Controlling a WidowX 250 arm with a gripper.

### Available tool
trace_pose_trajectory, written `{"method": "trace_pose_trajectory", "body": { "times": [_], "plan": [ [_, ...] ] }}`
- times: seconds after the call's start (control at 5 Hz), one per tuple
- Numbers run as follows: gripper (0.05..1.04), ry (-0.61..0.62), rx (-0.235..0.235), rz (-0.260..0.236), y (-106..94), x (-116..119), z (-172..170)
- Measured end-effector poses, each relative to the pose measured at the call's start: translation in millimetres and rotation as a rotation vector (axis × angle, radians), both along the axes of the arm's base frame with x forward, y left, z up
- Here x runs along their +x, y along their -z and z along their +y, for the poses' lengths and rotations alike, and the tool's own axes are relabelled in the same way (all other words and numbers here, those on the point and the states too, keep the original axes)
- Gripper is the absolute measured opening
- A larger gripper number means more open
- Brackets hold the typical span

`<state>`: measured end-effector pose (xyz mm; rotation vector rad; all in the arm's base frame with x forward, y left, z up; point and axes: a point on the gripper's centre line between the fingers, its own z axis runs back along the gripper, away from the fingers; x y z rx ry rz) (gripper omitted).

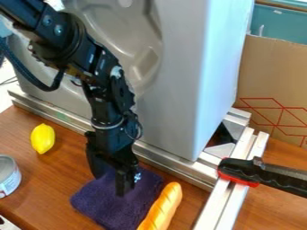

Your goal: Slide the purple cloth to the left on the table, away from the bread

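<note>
Two things, a can and a yellow lemon, sit left of the gripper. Its fingers stand wide apart over the purple cloth, gripping nothing; with the cloth unlifted, handling seems barely begun. Right of the gripper, bread lies beside the cloth.

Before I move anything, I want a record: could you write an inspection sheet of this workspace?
Surface: brown wooden tabletop; damage, nothing seen.
Work items: purple cloth, toy baguette along its right edge.
Clutter: yellow lemon; tin can at the left edge.
Gripper: open, over the cloth; contact unclear.
Cables: black cable loops beside the arm.
Surroundings: grey moulded unit, metal rails, red-and-black clamp, cardboard.
</note>
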<state>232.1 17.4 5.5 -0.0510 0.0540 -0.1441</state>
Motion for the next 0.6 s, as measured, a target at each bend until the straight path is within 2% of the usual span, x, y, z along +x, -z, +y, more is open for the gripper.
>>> {"method": "trace_pose_trajectory", "body": {
  "times": [0.2,0.4,0.6],
  "plan": [
    [1.000,0.001,0.001,0.002,2.1,0,0],
    [1.000,-0.002,0.016,0.024,9.4,-2,2],
    [1.000,-0.024,0.045,0.055,25.9,-6,6]
  ]
}}
